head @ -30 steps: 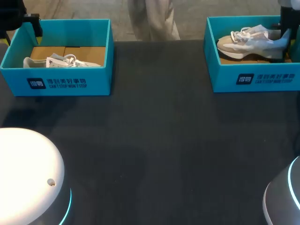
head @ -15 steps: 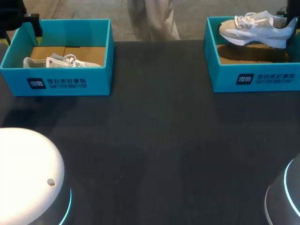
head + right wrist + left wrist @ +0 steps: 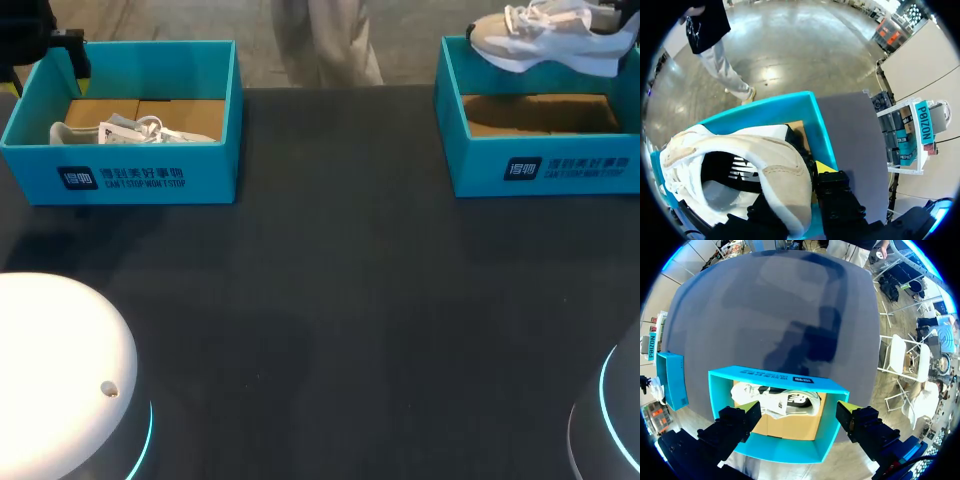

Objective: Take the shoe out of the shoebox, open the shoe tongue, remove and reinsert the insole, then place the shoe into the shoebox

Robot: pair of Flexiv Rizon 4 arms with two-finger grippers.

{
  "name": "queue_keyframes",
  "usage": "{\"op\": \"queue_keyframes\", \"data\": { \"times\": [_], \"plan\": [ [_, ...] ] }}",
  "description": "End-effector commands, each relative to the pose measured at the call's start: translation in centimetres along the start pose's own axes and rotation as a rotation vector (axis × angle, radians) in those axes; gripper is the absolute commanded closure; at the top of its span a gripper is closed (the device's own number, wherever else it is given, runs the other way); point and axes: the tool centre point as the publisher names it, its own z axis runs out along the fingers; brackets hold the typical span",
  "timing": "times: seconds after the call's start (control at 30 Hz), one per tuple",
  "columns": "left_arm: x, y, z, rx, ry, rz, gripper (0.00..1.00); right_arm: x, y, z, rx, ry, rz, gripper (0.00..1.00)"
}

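The shoe [image 3: 545, 40] is held up in the air just above the box on the right [image 3: 540, 165], with its sole clear of the box's rim. It is gripped at the heel by the right gripper [image 3: 807, 172]. One yellow-tipped finger [image 3: 825, 167] is pressed against the outside of the heel. The other cannot be seen and seems to be tucked inside the shoe's opening, so the heel wall is judged to be pinched between the two.

The heel was likely picked because it is stiff, and because the tongue and laces are left free that way. The shoe is held nearly level, toe toward the middle, most likely so that it can be set down flat on the dark table [image 3: 330, 300].

The left gripper [image 3: 797, 412] is held above the box on the left [image 3: 120, 175] with its fingers spread wide — nothing is touched by them. A second shoe [image 3: 130, 132] is lying in that box, on its side as far as can be told.

The first step is judged to be almost done: the shoe is out of its box but not yet put down. The tongue and the insole have not been touched yet.
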Motion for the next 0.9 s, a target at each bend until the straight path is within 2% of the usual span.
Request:
{"op": "queue_keyframes", "data": {
  "times": [0.03,0.5,0.67,0.9],
  "plan": [
    [0.0,0.0,0.0,0.000,0.002,0.000,0.00,0.4,-0.1,-1.5,-0.018,-0.004,-0.004,1.00],
    [0.0,0.0,0.0,0.000,0.002,0.000,0.00,1.3,0.5,-3.4,-0.044,0.012,-0.019,1.00],
    [0.0,0.0,0.0,0.000,0.002,0.000,0.00,1.6,-0.1,-4.2,-0.058,0.015,-0.029,1.00],
    [0.0,0.0,0.0,0.000,0.002,0.000,0.00,1.9,-1.6,-6.7,-0.080,0.036,-0.024,1.00]
  ]
}}
